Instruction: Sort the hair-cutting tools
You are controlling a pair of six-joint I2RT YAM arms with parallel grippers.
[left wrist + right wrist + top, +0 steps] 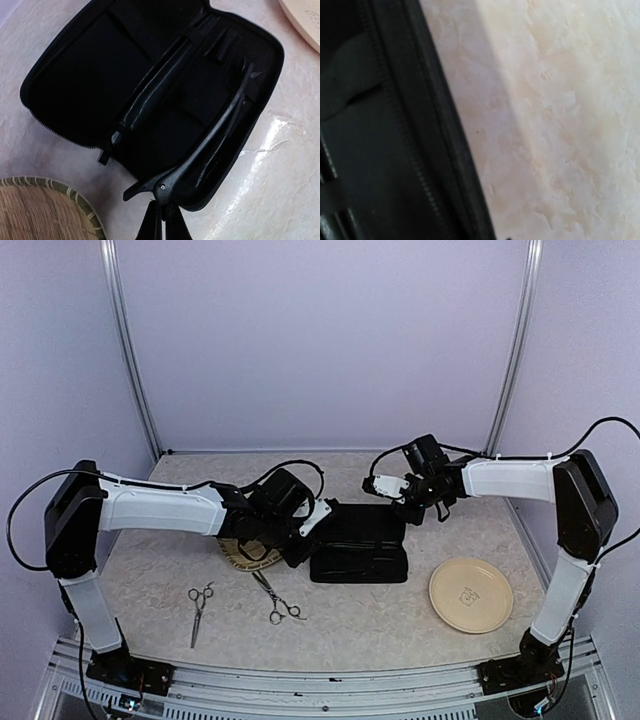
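Scissors lie well apart from both claws: the left scissors (200,608) and the right scissors (277,600) sit flat on the table (400,635) near my edge, in front of the left arm. Just behind them that arm covers half of the bamboo tray (243,556). In the open case (75,75) the left hair clip (150,95) lies along the middle fold under a strap. My left claw (159,206) is pressed together on the near hinge end of the right hair clip (215,135), beside the case's right wall. Black on black, so the clips' far tips are hard to make out. The right claw (400,498) hangs at the case's far right corner. Its wrist view shows only zip edge and table, so I cannot tell its spread. Bare table surrounds the plate (470,595)
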